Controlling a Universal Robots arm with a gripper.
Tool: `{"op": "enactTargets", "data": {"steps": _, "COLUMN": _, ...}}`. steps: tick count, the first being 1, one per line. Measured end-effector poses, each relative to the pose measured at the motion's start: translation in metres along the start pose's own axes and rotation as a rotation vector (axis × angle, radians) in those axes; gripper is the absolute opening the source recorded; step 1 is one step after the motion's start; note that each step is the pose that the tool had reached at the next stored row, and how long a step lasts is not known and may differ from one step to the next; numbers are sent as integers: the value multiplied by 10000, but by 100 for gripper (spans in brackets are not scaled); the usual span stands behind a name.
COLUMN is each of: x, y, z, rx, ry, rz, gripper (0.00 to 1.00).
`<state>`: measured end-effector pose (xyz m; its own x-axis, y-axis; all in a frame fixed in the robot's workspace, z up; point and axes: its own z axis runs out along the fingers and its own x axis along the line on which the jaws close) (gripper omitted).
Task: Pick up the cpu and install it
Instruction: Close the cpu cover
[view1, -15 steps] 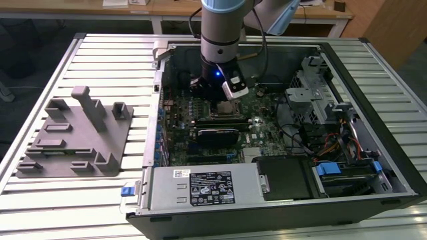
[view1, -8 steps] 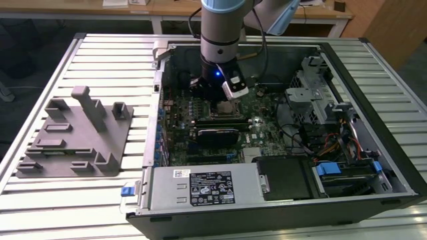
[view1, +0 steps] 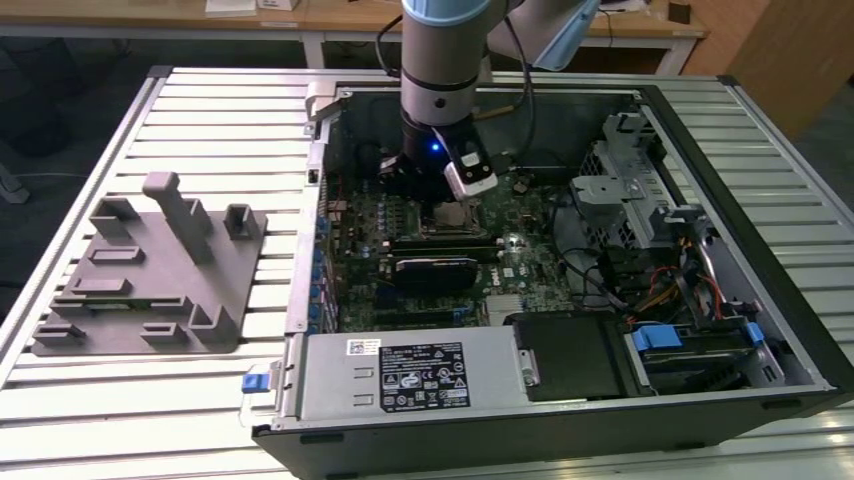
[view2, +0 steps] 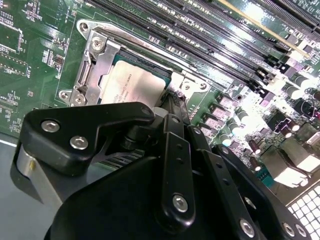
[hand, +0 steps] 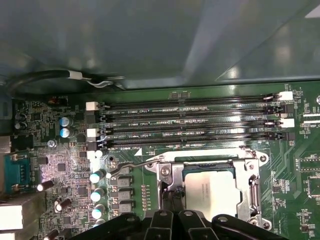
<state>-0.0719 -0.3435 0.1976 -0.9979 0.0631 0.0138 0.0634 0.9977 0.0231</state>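
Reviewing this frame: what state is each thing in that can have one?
cpu: lying flat in the socket, metal top up.
CPU socket: holds the cpu; whether it is latched is unclear.
RAM slots: at least one stick seated.
computer case: on its side, side panel off.
gripper: low inside the case, at the socket's edge.

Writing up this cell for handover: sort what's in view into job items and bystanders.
Job in hand: silvery square cpu, within the shiny metal socket frame on the green motherboard; black gripper, close over it.
Lying about: grey plastic fixture tray on the slatted table; long black memory slots; silver labelled power supply box.
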Motion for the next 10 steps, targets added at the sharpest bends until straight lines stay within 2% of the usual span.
{"op": "enactTargets", "data": {"steps": 10, "x": 3, "y": 1, "z": -5, "rx": -8, "ry": -4, "rz": -1, "gripper": 11}}
